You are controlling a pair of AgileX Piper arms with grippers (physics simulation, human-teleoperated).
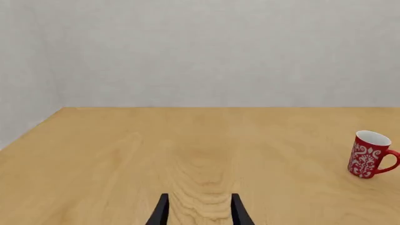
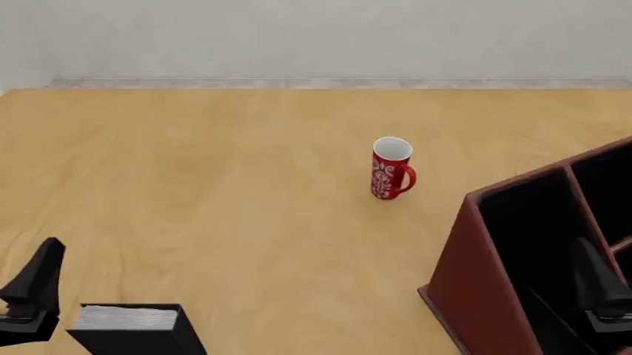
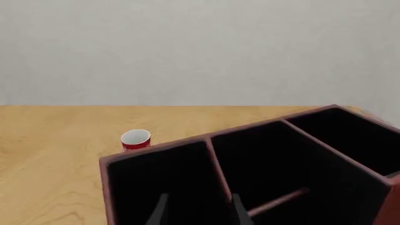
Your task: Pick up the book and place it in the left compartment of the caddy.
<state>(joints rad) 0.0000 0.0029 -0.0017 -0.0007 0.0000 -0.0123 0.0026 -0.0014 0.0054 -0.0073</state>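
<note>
The book (image 2: 136, 328), black with a grey-white page edge facing up, stands at the table's near left edge in the front view. My left gripper (image 2: 44, 260) hangs just to its left without touching it. In the left wrist view my left gripper (image 1: 200, 213) is open over bare wood, and the book is out of that view. The caddy (image 2: 472, 275) is a reddish-brown box with a black interior at the near right. Its left compartment (image 2: 531, 240) lies behind the near wall. My right gripper (image 3: 198, 211) is open above the left compartment (image 3: 159, 180) with nothing held.
A red mug (image 2: 391, 168) with a white pattern stands upright mid-table, left of and beyond the caddy; the mug (image 1: 368, 154) also shows in the left wrist view, and the mug (image 3: 136, 139) peeks over the caddy rim (image 3: 153, 150). A grey wall bounds the table's far edge.
</note>
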